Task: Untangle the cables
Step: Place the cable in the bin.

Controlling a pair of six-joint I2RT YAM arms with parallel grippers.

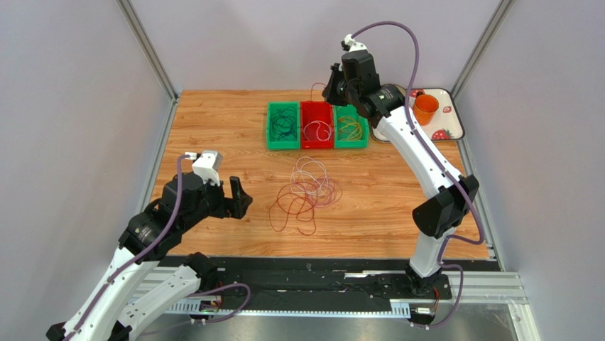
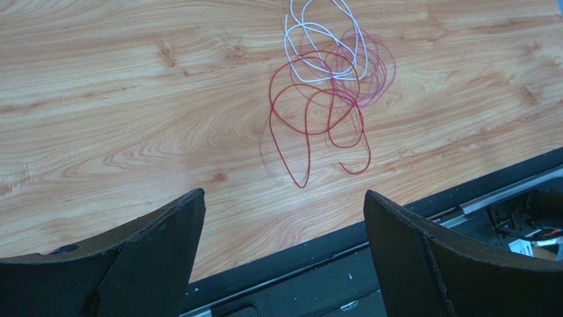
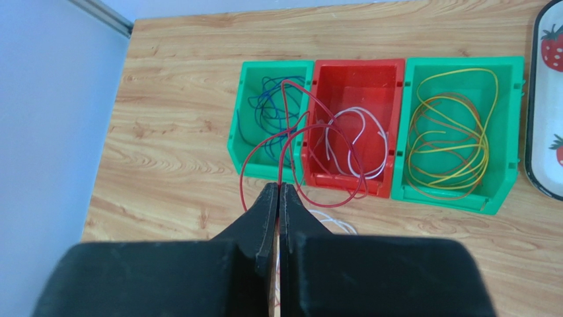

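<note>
Left wrist view: left gripper [image 2: 283, 198] spread wide, fingers [image 2: 152, 251] well apart, nothing between them; just past the tips, wooden table [image 2: 99, 119]; farther ahead and slightly right of the gap, loose tangle of cables [image 2: 327, 86] lying flat on the wood, red loops nearest, white and purple overlapping behind.

Right wrist view: right gripper [image 3: 278, 195] pressed together, pinching a red cable [image 3: 240, 179] at the very tips; red loops hanging from the pinch, held up over what lies ahead; just beyond and left of the tips, left green bin [image 3: 236, 135] holding blue and dark cables [image 3: 267, 119]; ahead and slightly right, red bin [image 3: 357, 65] holding a white cable [image 3: 360, 122]; farther right, second green bin [image 3: 512, 132] holding yellow and orange cables [image 3: 449, 139]; at the far right edge, strawberry-patterned tray [image 3: 548, 132].

Top external view: orange cup [image 1: 426, 109] standing on that tray, off to the right of the raised right gripper.
</note>
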